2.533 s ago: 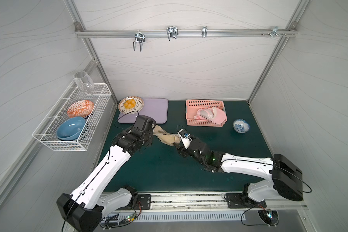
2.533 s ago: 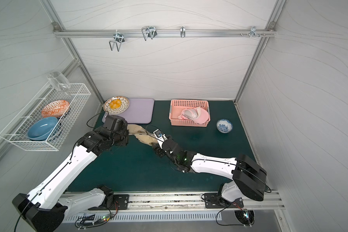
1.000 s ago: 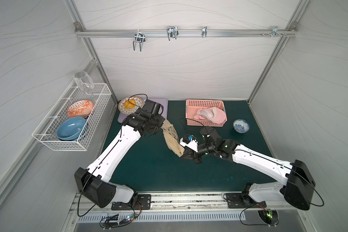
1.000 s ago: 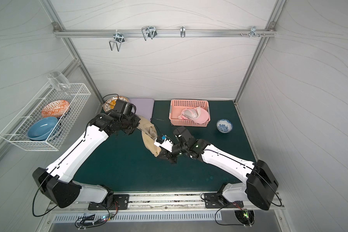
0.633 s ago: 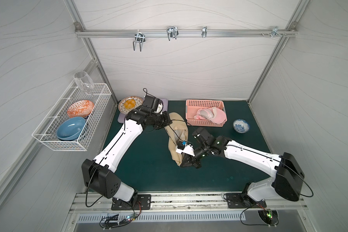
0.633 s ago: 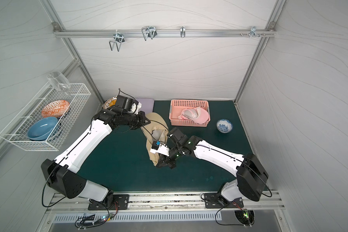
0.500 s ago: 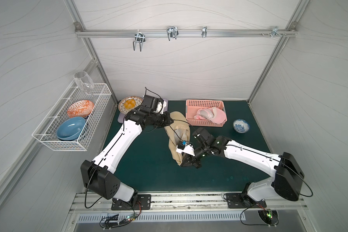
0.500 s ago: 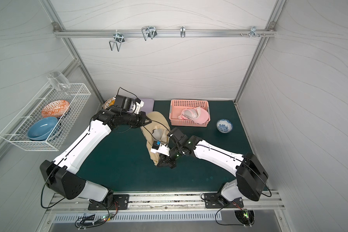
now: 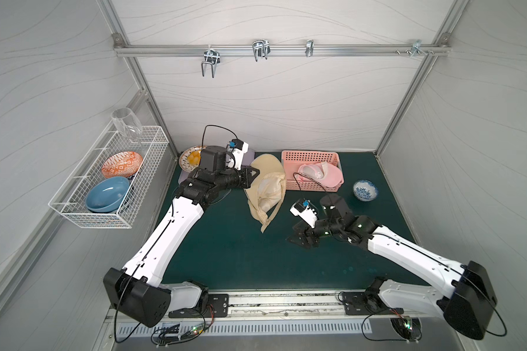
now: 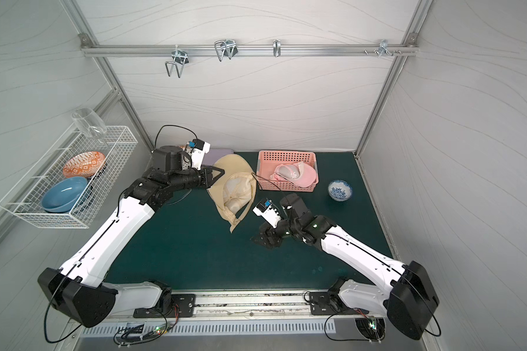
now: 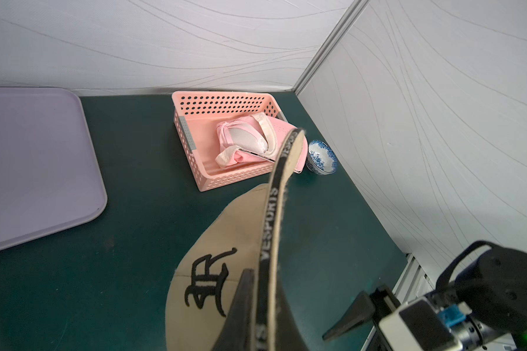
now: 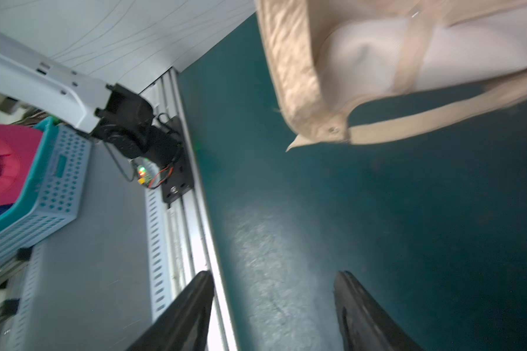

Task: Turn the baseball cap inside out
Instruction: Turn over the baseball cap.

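Toward the back of the mat, between the tray and the basket, we see the cap hanging from the left gripper. Its jaws are pressed together on the cap's inner band. The left wrist view shows a black finger lying flat against that band, which carries printed lettering, with the tan outer face and its black embroidered mark beside it.

In both top views the cap's opening faces up toward the camera, so we look into the pale lining. The brim lies toward the back wall and the strap loops down toward the front. The strap's loose end points at the mat; we cannot tell whether it touches.

The right gripper moves well above the mat, in front of the cap and apart from it. Its two black fingers stand wide apart and empty. In the right wrist view we see bare mat and the table's front rail past the tips, and the cap hangs beyond them.

A pink cap lies in the basket, and a bowl stands on the mat near the basket's right end. The tan cap's edge comes just beside the basket's left end; we cannot tell whether they touch.
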{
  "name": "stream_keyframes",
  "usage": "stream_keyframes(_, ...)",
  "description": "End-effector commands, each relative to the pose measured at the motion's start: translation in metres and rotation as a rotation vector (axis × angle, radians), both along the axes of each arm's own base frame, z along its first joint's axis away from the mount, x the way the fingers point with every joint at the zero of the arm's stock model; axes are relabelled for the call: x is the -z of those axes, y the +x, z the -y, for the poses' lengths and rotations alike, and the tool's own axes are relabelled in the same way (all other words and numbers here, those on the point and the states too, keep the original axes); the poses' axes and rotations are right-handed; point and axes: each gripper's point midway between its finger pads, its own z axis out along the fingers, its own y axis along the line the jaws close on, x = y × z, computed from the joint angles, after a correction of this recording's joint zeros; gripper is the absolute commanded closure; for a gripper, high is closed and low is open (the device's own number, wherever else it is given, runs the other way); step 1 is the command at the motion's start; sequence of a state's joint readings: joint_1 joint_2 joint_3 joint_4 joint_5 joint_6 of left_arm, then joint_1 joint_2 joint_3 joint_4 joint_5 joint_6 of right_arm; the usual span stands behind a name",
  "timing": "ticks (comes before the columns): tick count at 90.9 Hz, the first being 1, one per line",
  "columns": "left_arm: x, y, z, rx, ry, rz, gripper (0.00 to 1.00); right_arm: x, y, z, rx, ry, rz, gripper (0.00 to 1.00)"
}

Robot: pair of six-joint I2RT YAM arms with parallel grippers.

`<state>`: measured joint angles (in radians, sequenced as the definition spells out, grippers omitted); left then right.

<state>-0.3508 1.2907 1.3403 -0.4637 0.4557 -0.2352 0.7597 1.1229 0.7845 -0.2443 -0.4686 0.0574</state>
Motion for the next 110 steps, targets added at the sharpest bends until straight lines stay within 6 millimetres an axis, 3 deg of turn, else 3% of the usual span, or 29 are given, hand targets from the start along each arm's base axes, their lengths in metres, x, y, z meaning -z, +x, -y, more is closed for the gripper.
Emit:
stream_keyframes(1,-0.038,-0.009,0.017,0.116,-0.065,0.170,1.00,-0.024,0.035,0.004,0.202,0.125,0.009,0.25)
stream_keyframes(12,-0.042,-0.026,0.031,0.237,-0.095,0.181,1.00,-0.040,0.055,0.014,0.283,0.210,0.030,0.20)
stream_keyframes(34,-0.050,-0.050,0.045,0.393,-0.154,0.168,1.00,-0.054,0.081,0.046,0.366,0.262,0.063,0.20)
stream_keyframes(58,-0.057,-0.066,0.054,0.489,-0.198,0.168,1.00,-0.065,0.081,0.048,0.298,0.302,0.061,0.27)
stream_keyframes(66,-0.059,-0.068,0.056,0.507,-0.209,0.172,1.00,-0.060,0.085,0.046,0.297,0.293,0.045,0.40)
stream_keyframes(76,-0.061,-0.069,0.057,0.509,-0.213,0.174,1.00,-0.046,0.094,0.049,0.351,0.249,0.014,0.73)
stream_keyframes(83,-0.058,-0.061,0.052,0.455,-0.177,0.190,1.00,-0.034,0.103,0.060,0.438,0.180,0.010,0.90)
stream_keyframes(95,-0.045,-0.039,0.038,0.270,-0.025,0.240,1.00,-0.008,0.105,0.084,0.585,-0.012,-0.010,0.95)
stream_keyframes(110,-0.031,-0.023,0.034,0.093,0.192,0.347,1.00,-0.002,0.092,0.085,0.600,-0.157,-0.006,0.94)
